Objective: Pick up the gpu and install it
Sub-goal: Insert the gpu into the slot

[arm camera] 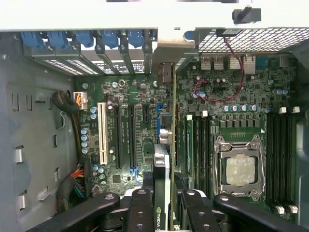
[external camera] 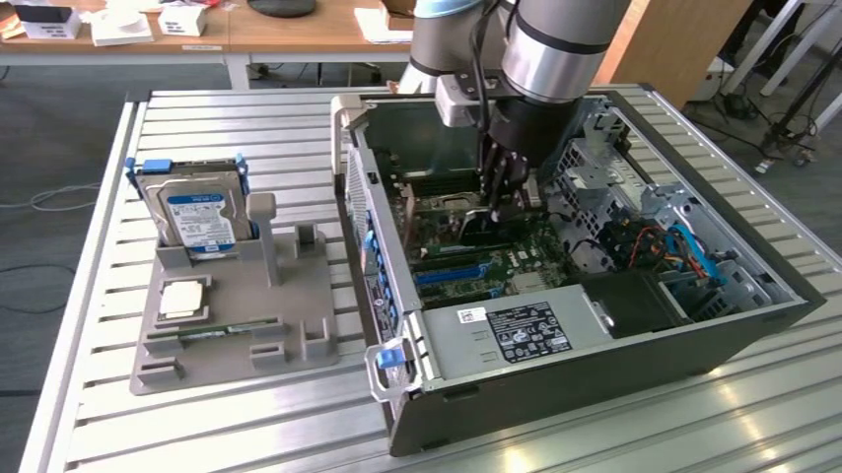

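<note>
Gpu (arm camera: 161, 193) pinched on edge inside the open case

Jaws are closed on the gpu, one black finger pressing each flat face. The card stands upright on its long edge between them. In the wrist view it runs as a thin line across the motherboard (arm camera: 120, 96), with the long black expansion slots and the white slot (arm camera: 102, 133) on one side and the CPU socket (arm camera: 239, 169) on the other. Its metal bracket end lies toward the case's rear wall, by the row of blue slot clips (arm camera: 84, 38). Whether its lower edge touches a slot cannot be told.

In the exterior view the arm (external camera: 553, 49) reaches straight down into the computer case (external camera: 566, 384), which lies on its side with the panel off. The power supply (external camera: 526, 330) sits at the near end of the case. The card is low over the board — well below the case rim.

On the desk (external camera: 263, 434), to the exterior view's left of the case, stands a grey holder (external camera: 231, 365). A hard drive (external camera: 200, 217) is upright at its far end — apart from the arm.
</note>
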Controlling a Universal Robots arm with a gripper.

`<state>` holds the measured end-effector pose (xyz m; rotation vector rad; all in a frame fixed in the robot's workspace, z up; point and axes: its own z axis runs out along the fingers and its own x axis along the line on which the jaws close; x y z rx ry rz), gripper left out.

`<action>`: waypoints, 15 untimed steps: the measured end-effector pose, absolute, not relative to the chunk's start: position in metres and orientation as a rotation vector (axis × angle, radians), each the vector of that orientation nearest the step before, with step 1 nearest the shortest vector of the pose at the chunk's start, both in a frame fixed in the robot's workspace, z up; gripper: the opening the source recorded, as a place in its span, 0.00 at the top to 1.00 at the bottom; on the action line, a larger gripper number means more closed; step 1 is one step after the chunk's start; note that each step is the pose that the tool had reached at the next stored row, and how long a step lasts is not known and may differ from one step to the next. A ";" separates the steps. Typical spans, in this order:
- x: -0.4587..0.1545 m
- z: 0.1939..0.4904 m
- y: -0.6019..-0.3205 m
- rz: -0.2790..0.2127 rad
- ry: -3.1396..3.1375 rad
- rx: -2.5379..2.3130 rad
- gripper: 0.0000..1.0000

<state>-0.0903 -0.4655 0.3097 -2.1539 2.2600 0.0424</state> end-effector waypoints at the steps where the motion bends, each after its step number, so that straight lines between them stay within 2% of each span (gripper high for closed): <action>1: -0.090 0.309 -0.466 0.042 2.260 -2.154 0.73; 15: -0.090 0.304 -0.470 0.042 2.260 -2.154 0.73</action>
